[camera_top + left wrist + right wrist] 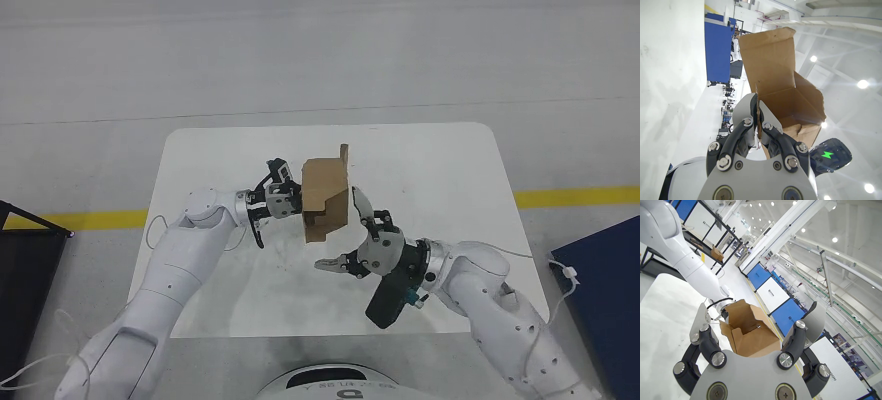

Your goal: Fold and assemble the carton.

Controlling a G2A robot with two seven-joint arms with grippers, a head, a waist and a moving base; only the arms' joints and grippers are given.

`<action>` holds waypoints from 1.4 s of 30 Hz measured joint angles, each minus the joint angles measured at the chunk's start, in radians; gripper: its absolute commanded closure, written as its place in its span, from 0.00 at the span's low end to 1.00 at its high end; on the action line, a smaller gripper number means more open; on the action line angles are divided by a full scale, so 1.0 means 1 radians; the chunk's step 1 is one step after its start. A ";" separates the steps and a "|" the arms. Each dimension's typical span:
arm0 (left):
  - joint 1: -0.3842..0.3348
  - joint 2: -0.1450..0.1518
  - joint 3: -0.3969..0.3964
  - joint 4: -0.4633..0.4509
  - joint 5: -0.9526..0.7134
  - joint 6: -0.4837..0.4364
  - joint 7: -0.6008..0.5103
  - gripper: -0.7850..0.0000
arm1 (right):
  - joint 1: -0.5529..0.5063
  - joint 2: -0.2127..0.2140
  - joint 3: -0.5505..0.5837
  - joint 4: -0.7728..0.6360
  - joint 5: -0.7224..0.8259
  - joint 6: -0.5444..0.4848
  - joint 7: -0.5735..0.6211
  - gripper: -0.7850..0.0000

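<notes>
carton (325, 195) is hanging over the middle of the worktop (440, 170), looking lifted clear of it. One end is gaping open, with the long lid flap (768, 56) standing straight out and a shorter side flap (808, 94) splaying beside it. It's reading as thin brown corrugated board. I'm judging it very light, stiff across each panel, hinging easily at the scored creases, grippy rather than slick, and crushing or tearing if pinched hard; the flap edges are already looking ragged. left claw (757, 106) is clamping one side wall at the open rim, pads pressing on either face of the board. That single-wall pinch is giving little resistance to twist, so I'm expecting the box to swing if pushed off-axis. right claw (342, 235) is sitting spread wide at the opposite side, and I can't tell if a finger is touching. I'm suggesting it take flaps near the free edge, mid-width, or brace a panel close to a corner crease, never mid-panel.
</notes>
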State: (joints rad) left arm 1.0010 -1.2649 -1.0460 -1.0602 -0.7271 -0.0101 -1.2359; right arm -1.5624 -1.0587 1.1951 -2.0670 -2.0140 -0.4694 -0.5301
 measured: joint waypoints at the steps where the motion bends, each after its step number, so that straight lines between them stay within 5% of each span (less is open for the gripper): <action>1: 0.002 0.001 -0.001 -0.008 0.005 0.010 0.004 1.00 | 0.005 -0.001 -0.007 0.005 -0.015 0.006 0.028 0.00; 25: 0.036 0.017 -0.014 -0.078 0.066 -0.029 0.015 1.00 | 0.057 -0.022 -0.017 0.087 0.270 0.033 0.193 0.00; 42: 0.037 0.023 -0.017 -0.090 0.121 -0.122 0.021 1.00 | 0.091 -0.031 -0.045 0.104 0.325 0.021 0.345 0.00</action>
State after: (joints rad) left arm 1.0383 -1.2419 -1.0625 -1.1503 -0.6061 -0.1325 -1.2146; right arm -1.4711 -1.0897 1.1500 -1.9627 -1.6894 -0.4480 -0.1855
